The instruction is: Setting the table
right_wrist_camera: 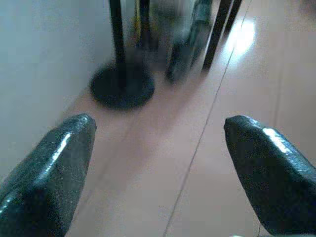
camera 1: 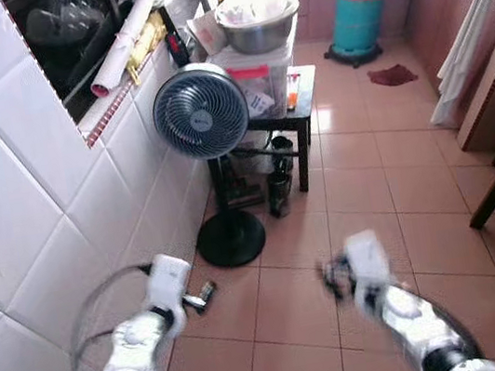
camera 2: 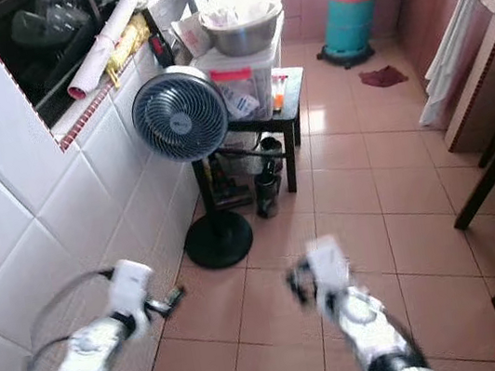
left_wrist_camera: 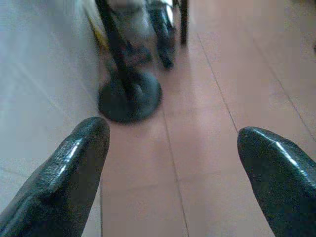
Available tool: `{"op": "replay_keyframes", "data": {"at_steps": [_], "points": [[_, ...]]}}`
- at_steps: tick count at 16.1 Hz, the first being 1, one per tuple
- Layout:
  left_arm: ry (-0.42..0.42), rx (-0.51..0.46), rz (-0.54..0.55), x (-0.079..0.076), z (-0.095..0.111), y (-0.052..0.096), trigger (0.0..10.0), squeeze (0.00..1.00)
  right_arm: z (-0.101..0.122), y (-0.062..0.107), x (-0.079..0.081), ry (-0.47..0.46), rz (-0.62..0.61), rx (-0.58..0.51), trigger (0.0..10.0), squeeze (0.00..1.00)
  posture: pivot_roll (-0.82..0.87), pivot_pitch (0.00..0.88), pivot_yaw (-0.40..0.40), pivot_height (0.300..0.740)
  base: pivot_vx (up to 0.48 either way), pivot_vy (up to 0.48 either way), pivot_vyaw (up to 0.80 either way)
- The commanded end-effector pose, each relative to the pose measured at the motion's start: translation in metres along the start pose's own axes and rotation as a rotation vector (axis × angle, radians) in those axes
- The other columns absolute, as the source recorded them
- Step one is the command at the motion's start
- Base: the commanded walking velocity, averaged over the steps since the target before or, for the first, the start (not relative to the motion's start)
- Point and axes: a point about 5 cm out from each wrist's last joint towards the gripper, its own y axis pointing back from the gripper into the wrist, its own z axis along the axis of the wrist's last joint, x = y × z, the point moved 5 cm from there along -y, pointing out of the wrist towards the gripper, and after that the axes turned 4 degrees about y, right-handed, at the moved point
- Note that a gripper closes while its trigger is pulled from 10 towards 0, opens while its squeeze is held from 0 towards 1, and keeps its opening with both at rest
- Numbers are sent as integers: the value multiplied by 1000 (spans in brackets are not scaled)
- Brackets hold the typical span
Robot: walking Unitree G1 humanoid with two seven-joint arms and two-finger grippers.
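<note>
Both tools held wide open, nothing gripped: left tool [camera 1: 201, 296], right tool [camera 1: 332, 275]. No tableware reached yet. Fan [camera 1: 200, 112] stands ahead; steel bowl [camera 1: 260, 25] seen beyond fan, on small desk [camera 1: 305, 101]. Left tool nearer fan.

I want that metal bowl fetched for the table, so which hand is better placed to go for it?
Probably the right hand, marginally: the fan stands in front of the left, and the metal bowl sits on the box on the small black table along the left wall. Both hands are open and empty, far from it; the robot must walk closer.

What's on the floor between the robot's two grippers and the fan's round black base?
Nothing: only bare terracotta floor tiles lie before the black round fan base, as both wrist views show.
</note>
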Motion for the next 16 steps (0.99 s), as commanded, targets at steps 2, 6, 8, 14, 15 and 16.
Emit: {"op": "replay_keyframes", "data": {"at_steps": [2, 6, 8, 14, 15, 16], "points": [[27, -182, 21, -2, 30, 1, 10000, 0, 13, 7, -10, 107, -29, -73, 10000, 0, 18, 0, 22, 740, 0, 0, 0], [-8, -268, 108, -3, 9, 29, 10000, 0, 1, 50, -19, 28, -2, -113, 10000, 0, 23, 0, 43, 740, 0, 0, 0], [23, -268, 214, 11, -3, 43, 10000, 0, -13, 65, -21, 13, -38, -88, 10000, 0, 31, 0, 47, 740, 0, 0, 0], [25, -332, 259, 12, 15, 79, 10000, 0, 35, 101, 1, -99, -139, -246, 10000, 0, 63, 0, 7, 740, 0, 0, 0], [70, -357, 181, -2, 23, 83, 10000, 0, 46, 104, 2, -115, -112, -276, 10000, 0, 69, 0, 0, 740, 0, 0, 0], [121, -392, 95, -21, 30, 87, 10000, 0, 53, 107, 6, -165, -77, -291, 10000, 0, 70, 0, -1, 740, 0, 0, 0]]}}
